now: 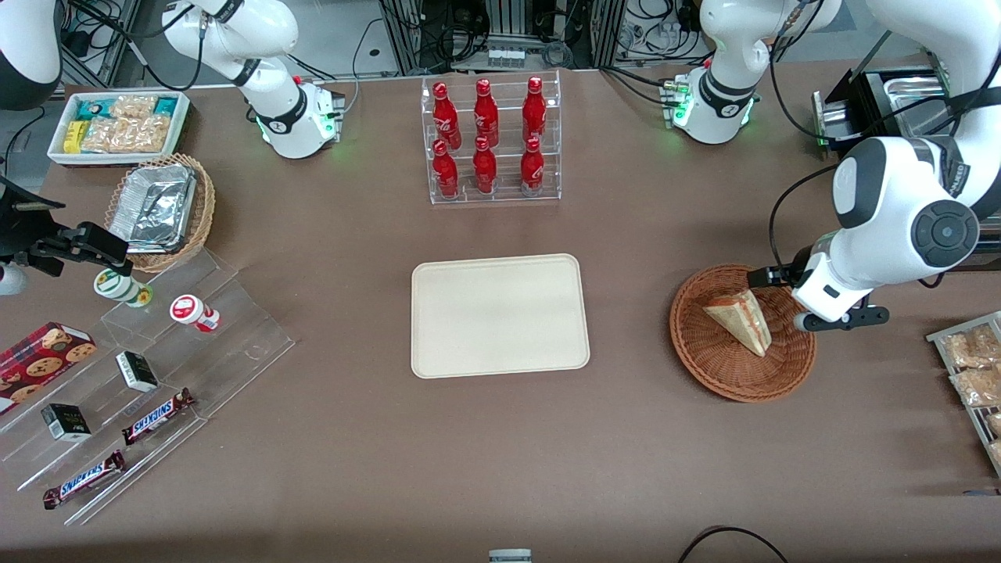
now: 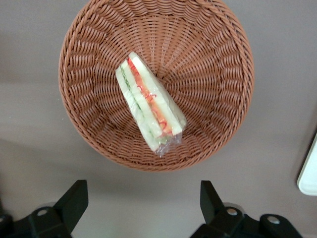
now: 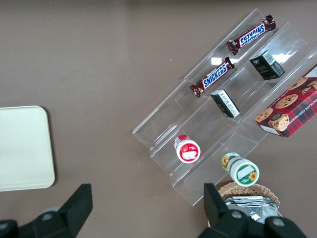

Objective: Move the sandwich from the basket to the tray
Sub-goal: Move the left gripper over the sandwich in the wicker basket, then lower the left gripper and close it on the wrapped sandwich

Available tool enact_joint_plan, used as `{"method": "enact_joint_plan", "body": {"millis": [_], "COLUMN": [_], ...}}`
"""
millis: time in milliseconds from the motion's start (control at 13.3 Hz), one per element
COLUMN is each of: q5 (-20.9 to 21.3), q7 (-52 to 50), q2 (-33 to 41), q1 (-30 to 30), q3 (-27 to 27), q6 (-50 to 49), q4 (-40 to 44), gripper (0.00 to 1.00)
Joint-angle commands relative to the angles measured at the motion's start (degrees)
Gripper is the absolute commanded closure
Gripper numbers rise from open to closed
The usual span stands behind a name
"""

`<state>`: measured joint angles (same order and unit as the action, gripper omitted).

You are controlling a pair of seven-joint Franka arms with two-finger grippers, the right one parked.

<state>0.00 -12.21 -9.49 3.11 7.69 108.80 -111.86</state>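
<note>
The sandwich [image 1: 739,317], a pale bread wedge with red and green filling in clear wrap, lies in the round reddish-brown wicker basket [image 1: 696,360] toward the working arm's end of the table. My gripper [image 1: 812,306] hovers above the basket's rim on the working arm's side. In the left wrist view the sandwich [image 2: 148,101] rests in the middle of the basket [image 2: 89,59], and the gripper [image 2: 142,203] stands open over bare table just outside the rim, holding nothing. The cream tray [image 1: 500,315] lies at the table's middle; one corner of the tray [image 2: 309,171] shows beside the basket.
A clear rack of red bottles [image 1: 489,141] stands farther from the front camera than the tray. A tan wicker basket of foil containers [image 1: 160,207], a white snack bin [image 1: 117,125] and acrylic steps with candy bars [image 1: 156,367] sit toward the parked arm's end. A rack of snack bags [image 1: 974,367] stands beside the basket.
</note>
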Motion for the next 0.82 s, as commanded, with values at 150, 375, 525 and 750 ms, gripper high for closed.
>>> {"method": "enact_joint_plan", "body": {"millis": [150,375,525,750], "q5": [0.88,1.14,1.41,5.26], "q7": [-12.19,-22.66,-26.71,-30.93], "q2": [0.43,0.60,1.75,1.75], "q1": [-0.39,-1.26,-1.71,-1.80], "q3": [0.40,0.49,0.49,0.49], "q6": [12.90,18.70,22.84,23.38], "q4": [-8.10,-11.09,-13.90,-14.44], "gripper": [0.00,0.00,0.00,0.00]}}
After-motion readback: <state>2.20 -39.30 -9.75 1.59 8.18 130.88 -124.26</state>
